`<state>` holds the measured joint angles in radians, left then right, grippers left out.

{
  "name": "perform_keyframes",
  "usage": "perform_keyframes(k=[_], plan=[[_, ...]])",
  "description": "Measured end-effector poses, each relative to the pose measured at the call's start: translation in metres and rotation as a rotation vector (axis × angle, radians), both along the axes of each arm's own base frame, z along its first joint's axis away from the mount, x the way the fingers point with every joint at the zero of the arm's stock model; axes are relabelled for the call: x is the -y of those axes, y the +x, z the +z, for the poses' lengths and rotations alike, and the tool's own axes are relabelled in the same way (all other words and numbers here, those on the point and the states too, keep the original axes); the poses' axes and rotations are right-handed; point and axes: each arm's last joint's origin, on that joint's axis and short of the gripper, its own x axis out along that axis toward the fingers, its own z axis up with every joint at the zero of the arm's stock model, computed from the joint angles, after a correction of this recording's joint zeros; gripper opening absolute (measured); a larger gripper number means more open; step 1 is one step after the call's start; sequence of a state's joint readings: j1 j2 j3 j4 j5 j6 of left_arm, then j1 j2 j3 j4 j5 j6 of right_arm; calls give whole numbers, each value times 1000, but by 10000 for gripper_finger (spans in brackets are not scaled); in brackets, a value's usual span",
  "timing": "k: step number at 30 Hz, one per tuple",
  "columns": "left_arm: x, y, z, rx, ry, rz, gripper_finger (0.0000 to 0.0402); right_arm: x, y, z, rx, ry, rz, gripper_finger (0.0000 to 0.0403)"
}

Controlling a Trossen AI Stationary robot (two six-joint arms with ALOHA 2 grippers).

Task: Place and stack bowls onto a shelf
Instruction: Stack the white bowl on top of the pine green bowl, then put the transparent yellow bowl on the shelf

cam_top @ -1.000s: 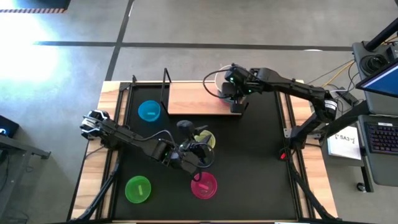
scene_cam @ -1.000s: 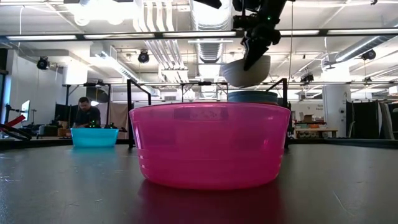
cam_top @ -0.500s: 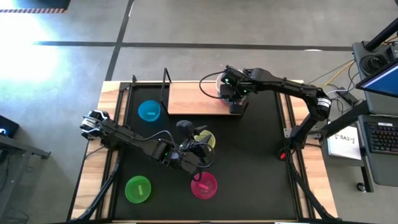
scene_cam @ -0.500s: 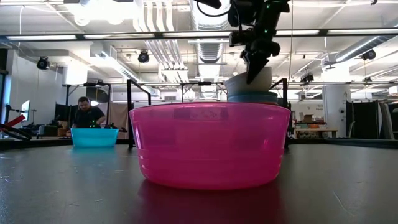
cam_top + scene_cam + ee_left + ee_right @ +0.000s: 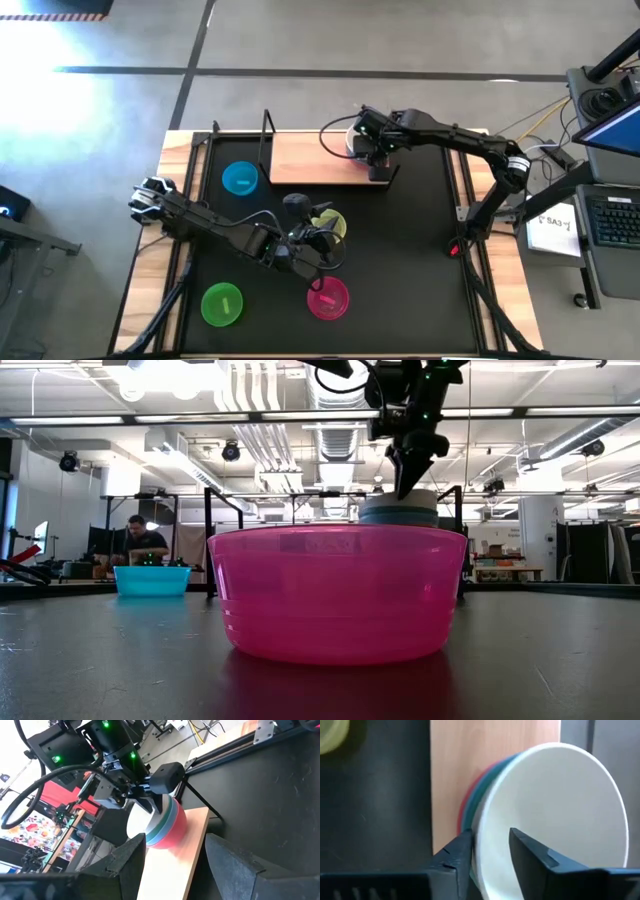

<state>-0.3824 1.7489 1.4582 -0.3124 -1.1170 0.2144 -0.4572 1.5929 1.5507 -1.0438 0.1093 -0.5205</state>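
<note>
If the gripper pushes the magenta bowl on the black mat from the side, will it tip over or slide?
The magenta bowl would probably slide, not tip: it sits upright, low and wide. It looks like thin, translucent plastic, so it is likely light and may flex if squeezed at the rim.

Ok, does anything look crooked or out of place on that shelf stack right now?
Nothing stands out. The white bowl sits nested on the teal and red ones on the shelf, level in the low view. The right gripper straddles its rim.

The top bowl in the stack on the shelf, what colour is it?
White top bowl; clearest in the right wrist view.
</note>
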Motion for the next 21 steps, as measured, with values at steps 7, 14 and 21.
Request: perform_keyframes(k=[7,14,21], plan=[[0,-1,-1,5,-17,9,190,-1,-5,13,-17,-46,-24,150],[-2,-7,-12,-21,-138,7,190,-5,-13,40,80,-57,-77,141],[-2,-7,-26,-163,-489,-188,190,-19,-17,58,212,105,-81,130]])
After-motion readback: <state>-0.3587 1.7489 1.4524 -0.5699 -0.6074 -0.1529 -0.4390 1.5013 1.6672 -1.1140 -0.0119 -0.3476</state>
